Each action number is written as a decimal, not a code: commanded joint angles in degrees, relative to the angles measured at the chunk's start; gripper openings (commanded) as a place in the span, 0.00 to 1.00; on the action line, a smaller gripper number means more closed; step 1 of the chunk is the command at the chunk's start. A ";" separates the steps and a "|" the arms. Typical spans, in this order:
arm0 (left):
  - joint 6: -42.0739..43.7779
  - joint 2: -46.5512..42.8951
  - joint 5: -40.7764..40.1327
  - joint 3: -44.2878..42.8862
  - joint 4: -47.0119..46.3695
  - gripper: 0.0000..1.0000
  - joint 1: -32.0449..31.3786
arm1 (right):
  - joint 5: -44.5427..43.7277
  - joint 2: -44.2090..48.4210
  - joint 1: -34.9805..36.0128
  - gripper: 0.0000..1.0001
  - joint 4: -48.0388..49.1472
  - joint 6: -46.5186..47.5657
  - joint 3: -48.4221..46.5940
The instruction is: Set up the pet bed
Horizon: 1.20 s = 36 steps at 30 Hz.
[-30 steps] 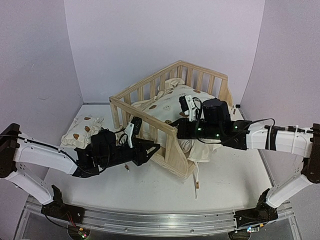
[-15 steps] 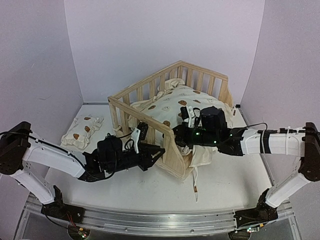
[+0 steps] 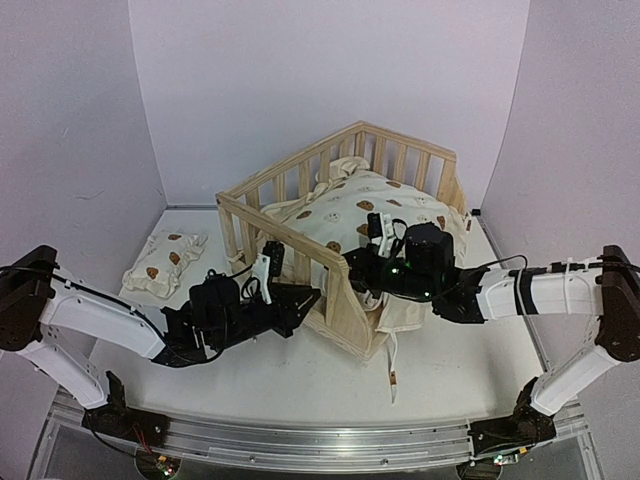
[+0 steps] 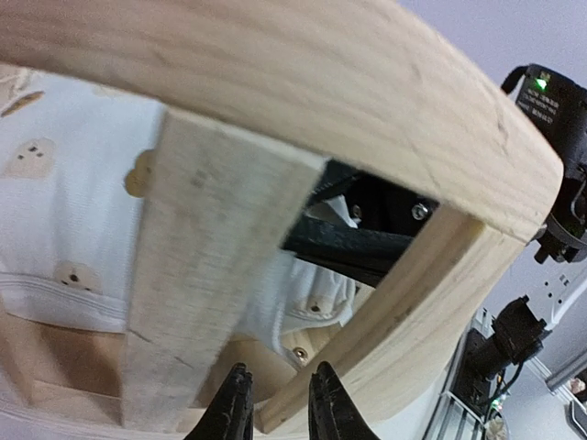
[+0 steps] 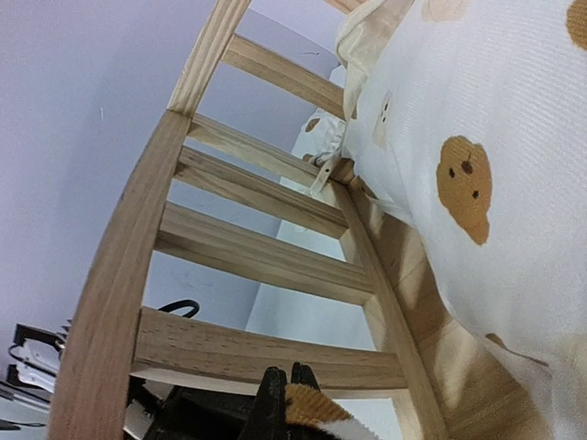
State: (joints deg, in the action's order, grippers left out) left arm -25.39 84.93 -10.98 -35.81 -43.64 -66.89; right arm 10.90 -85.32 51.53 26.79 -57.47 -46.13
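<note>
Lilac-grey walls (image 3: 300, 80) close round a white tabletop (image 3: 450, 360). On it, set at an angle, stands the pine frame (image 3: 290, 233) of the pet bed, slatted on 3 sides. Inside lies the cream bear-print cushion (image 3: 340, 205), with 1 corner and a tie (image 3: 392, 365) spilling out over the open near end. There the right arm (image 3: 550, 290) reaches in from the side, its wrist lower and nearer than 1 second ago. The left arm (image 3: 100, 320) lies low by the frame's near corner. The frame's near end has shifted slightly, but not the small pillow (image 3: 160, 260) lying outside to its left. Tips of the left claw (image 4: 280, 408) stand slightly apart and empty just outside the frame's slatted side, by the corner post. The right claw (image 5: 284, 390) is clenched, with brown-and-cream cloth at its tips.
</note>
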 commanded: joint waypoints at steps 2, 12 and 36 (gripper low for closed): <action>2.14 -4.50 -5.66 0.85 -3.56 0.21 0.78 | 4.76 2.08 0.50 0.00 3.62 -10.97 -0.98; 4.68 0.22 1.73 -2.01 -7.53 0.36 0.00 | 9.12 -1.89 0.81 0.00 3.17 -13.63 -2.86; 3.67 5.83 -9.77 -6.65 -5.85 0.00 -0.19 | 10.22 2.97 1.76 0.00 3.87 -14.21 -0.83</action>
State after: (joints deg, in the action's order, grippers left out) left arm -23.44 91.26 -18.72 -40.03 -47.88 -67.75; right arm 16.16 -86.56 51.09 27.22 -72.05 -46.72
